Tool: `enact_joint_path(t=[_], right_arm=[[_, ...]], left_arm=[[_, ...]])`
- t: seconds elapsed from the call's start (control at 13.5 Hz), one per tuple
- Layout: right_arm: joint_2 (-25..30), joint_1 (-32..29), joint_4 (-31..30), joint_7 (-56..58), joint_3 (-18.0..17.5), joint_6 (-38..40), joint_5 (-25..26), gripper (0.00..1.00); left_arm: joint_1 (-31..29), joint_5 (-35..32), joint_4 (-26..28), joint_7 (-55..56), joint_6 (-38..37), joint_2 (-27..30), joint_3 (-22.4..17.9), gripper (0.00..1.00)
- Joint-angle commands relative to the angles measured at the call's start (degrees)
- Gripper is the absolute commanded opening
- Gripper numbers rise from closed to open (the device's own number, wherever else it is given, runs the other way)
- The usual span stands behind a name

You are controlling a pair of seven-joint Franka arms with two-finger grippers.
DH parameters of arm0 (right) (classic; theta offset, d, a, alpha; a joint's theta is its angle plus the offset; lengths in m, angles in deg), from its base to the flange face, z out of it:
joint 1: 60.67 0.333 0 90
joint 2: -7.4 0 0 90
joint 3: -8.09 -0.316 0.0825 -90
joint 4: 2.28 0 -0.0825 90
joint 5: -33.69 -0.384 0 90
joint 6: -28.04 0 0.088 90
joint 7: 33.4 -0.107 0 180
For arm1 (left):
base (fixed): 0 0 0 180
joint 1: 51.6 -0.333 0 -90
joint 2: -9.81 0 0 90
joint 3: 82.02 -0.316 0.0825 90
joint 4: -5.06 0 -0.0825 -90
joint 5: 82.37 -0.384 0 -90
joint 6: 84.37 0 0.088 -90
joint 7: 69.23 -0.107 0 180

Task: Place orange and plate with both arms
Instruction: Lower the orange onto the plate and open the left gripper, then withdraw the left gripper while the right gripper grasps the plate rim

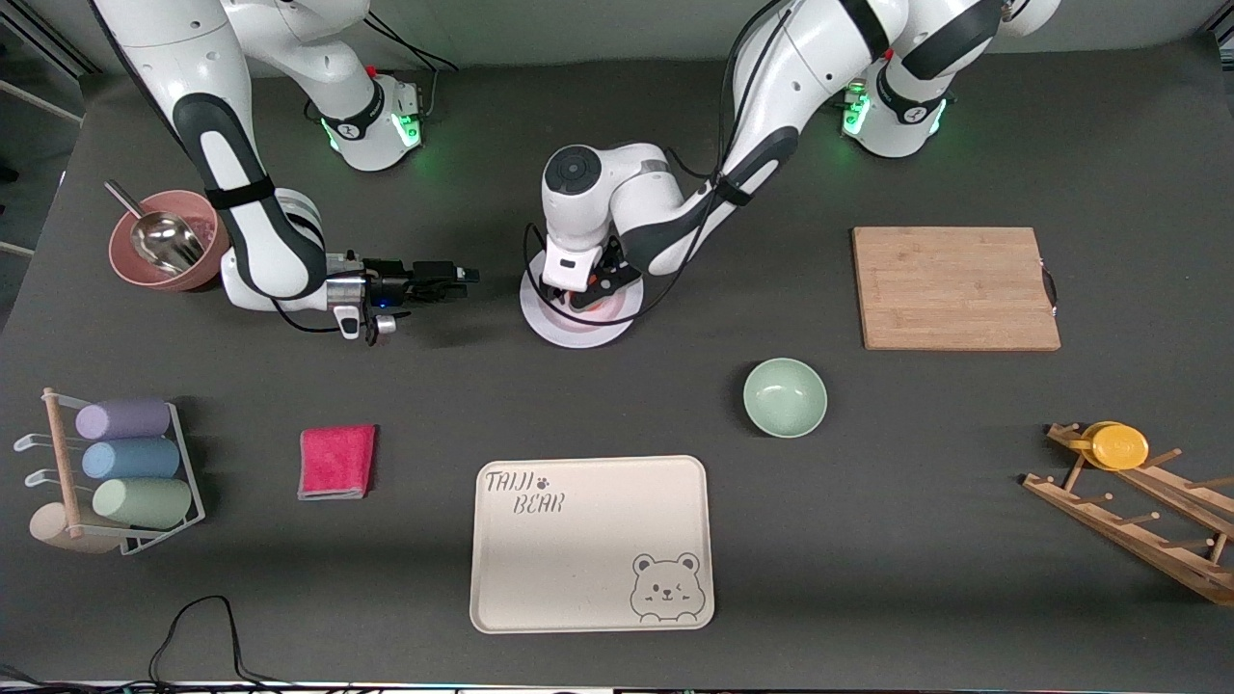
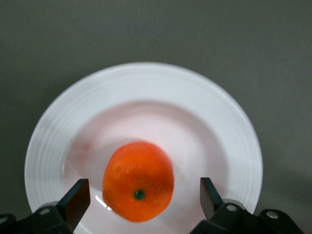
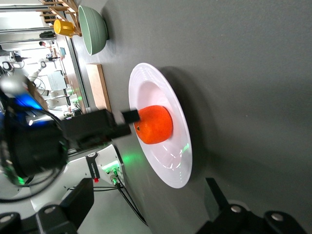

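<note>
The white plate (image 1: 578, 333) lies on the dark table mat near the middle, toward the robots' bases. The orange (image 2: 139, 181) sits in the plate's well (image 2: 146, 83). My left gripper (image 2: 145, 197) is right over the plate (image 1: 588, 294), open, with a finger on either side of the orange and a gap on both sides. My right gripper (image 1: 467, 275) is low over the mat beside the plate, toward the right arm's end, pointing at it, open and empty. The right wrist view shows the plate (image 3: 170, 165) with the orange (image 3: 155, 125) on it.
A pale green bowl (image 1: 785, 397) and a beige bear-print tray (image 1: 590, 545) lie nearer the camera. A wooden cutting board (image 1: 954, 287) and a wooden rack with a yellow cup (image 1: 1118, 446) are toward the left arm's end. A pink bowl with a scoop (image 1: 164, 241), a red cloth (image 1: 336, 462) and a cup rack (image 1: 125, 472) are toward the right arm's end.
</note>
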Motion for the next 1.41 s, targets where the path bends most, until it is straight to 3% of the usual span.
enact_joint_path(t=[0.0, 0.15, 0.44, 0.67, 1.04, 1.33], right_arm=[[-0.17, 2.1, -0.48, 1.59, 0.26, -2.04, -2.61, 1.0], [-0.44, 3.85, -0.48, 1.59, 0.35, -3.09, -2.7, 1.0], [-0.87, 3.86, -0.75, 2.9, 0.26, -3.89, -2.88, 1.0], [-3.06, 3.86, -0.84, 4.93, 0.26, -3.71, -7.44, 1.0], [-9.57, 6.21, -0.66, 12.13, -0.18, -3.71, -14.82, 1.0], [-9.49, 11.92, -0.57, 12.05, -0.09, -4.07, -21.84, 0.99]], left_arm=[[-4.29, -0.68, -0.94, -3.85, -7.88, 4.93, 0.24, 1.0], [-8.94, 2.12, -0.59, -13.85, -15.34, 10.2, 0.68, 1.0], [-19.41, 15.39, -0.24, -41.18, -25.99, 21.01, -1.59, 1.0], [-19.26, 23.2, -0.15, -61.82, -32.32, 27.78, -13.86, 1.0], [-19.34, 25.6, 2.4, -90.76, -38.22, 34.82, -32.15, 1.0], [-20.39, 24.29, 6.69, -101.87, -39.55, 38.86, -40.7, 1.0]])
